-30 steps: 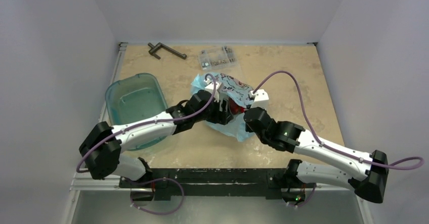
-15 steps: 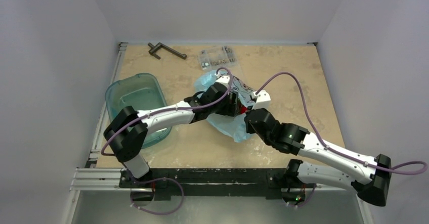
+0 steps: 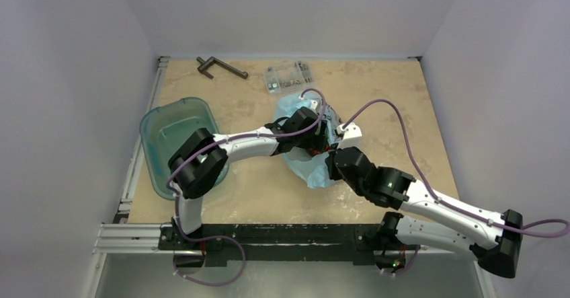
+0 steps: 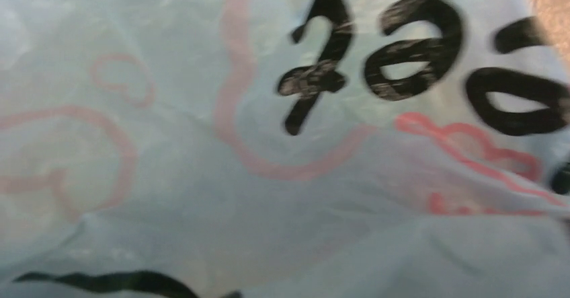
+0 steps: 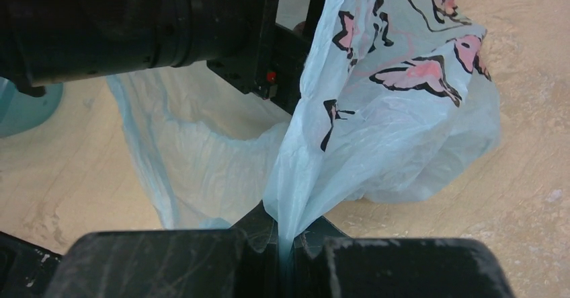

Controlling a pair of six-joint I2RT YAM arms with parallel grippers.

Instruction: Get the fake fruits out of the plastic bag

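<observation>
1. The bench [image 3: 376, 83] is carrying everything under inspection.
2. My left arm [image 3: 249, 142] is stretching from the near-left corner across to the bench's middle. My right arm [image 3: 430, 200] is reaching in from the near-right to the same spot.
3. The teal tub [image 3: 165, 133] is standing at the left edge of the bench, with my left arm's elbow passing over its near end.
4. The plastic bag [image 3: 306, 170] is lying crumpled at the middle of the bench, between the two wrists, well apart from the tub.
5. My left gripper [image 3: 316, 133] is pressing into the bag. Its wrist camera is showing only printed plastic [image 4: 269, 197], black letters and red outlines, so I cannot tell how far its jaws are parted.
6. My right gripper [image 5: 286, 244] is pinching fully closed on a gathered fold of the bag [image 5: 403, 109], which is rising from the fingers as a taut sheet.
7. The clear parts box [image 3: 289, 76] and a dark metal tool [image 3: 222, 67] are lying near the far edge.
8. A small red patch [image 3: 324, 151] is showing between the grippers. I cannot tell whether it is one of the fake fruits, and no view is showing them clearly.
</observation>
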